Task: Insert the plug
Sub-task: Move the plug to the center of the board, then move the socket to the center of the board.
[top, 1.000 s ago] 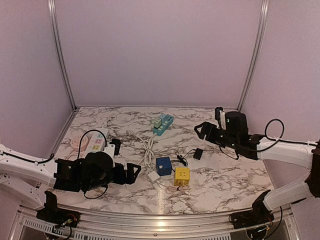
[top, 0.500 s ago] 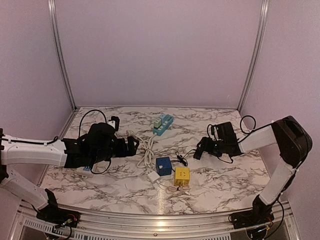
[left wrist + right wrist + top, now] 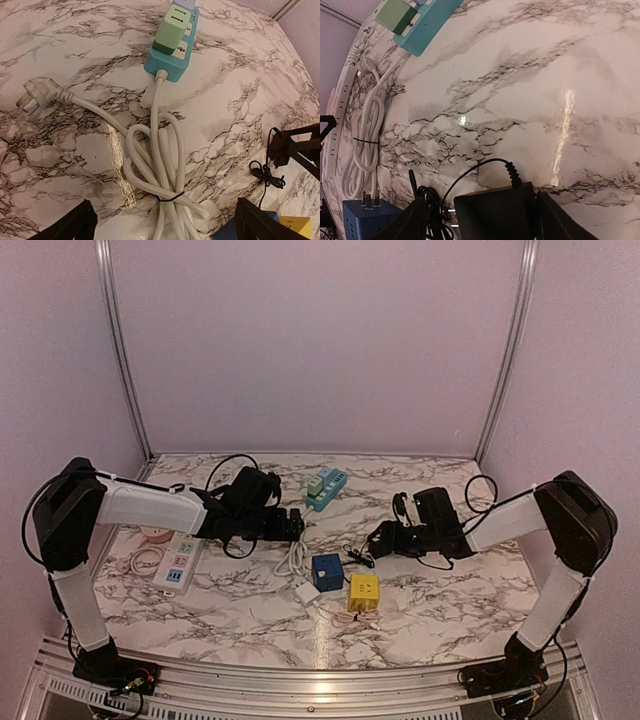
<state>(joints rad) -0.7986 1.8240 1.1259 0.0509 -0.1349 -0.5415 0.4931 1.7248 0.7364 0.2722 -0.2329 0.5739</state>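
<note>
A black adapter plug (image 3: pixel 495 212) with two metal prongs lies on the marble table, its thin black cord (image 3: pixel 427 210) bundled beside it. My right gripper (image 3: pixel 482 217) is part shut and straddles the adapter; one finger touches its side and the other is on the prong side, by the cord. From above the gripper (image 3: pixel 383 538) covers the adapter. A teal power strip (image 3: pixel 326 487) with a green adapter (image 3: pixel 172 31) plugged in lies at the back centre. My left gripper (image 3: pixel 167 227) is wide open and empty, low over the strip's coiled white cable (image 3: pixel 155 160).
A blue socket cube (image 3: pixel 326 571) and a yellow socket cube (image 3: pixel 363 592) sit at front centre, with a small white plug (image 3: pixel 307 593) beside them. A white power strip (image 3: pixel 178 560) lies at the left. The teal strip's white plug (image 3: pixel 31 96) lies loose on the table.
My left arm swung from the near left to the centre, over the white cable. My right gripper moved left and down to the black adapter.
</note>
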